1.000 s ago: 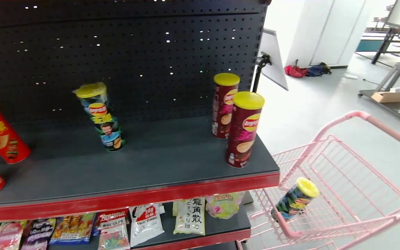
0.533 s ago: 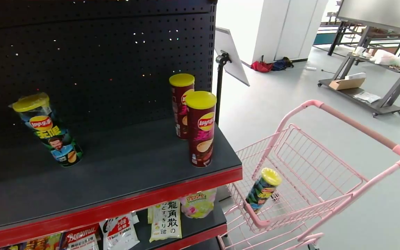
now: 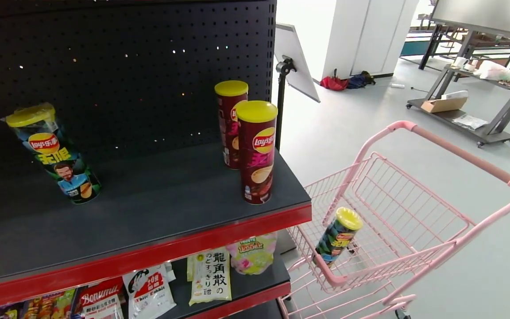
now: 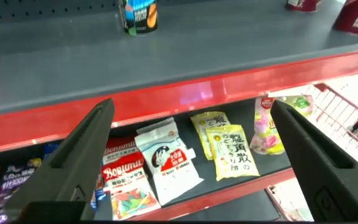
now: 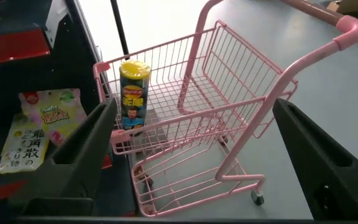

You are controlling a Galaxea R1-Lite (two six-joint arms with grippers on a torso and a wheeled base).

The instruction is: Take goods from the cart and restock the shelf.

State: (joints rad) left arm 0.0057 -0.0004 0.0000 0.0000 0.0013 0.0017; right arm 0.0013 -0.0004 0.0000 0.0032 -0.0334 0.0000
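head view: can (image 3: pixel 338 235) leans lid-up in cart (image 3: pixel 457 153)

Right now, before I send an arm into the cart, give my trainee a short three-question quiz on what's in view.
1. True or false: the pink cart holds two cans.
2. Pick one: the two maroon cans on the upper shelf are A) upright at the end nearest the cart, B) upright in the middle, C) lying flat.
3. Fill in: the right gripper is ___ (open or shut).

Key: 1 false, as a single yellow-lidded can leans in the cart's corner nearest the shelf. 2 A. 3 open, holding nothing.
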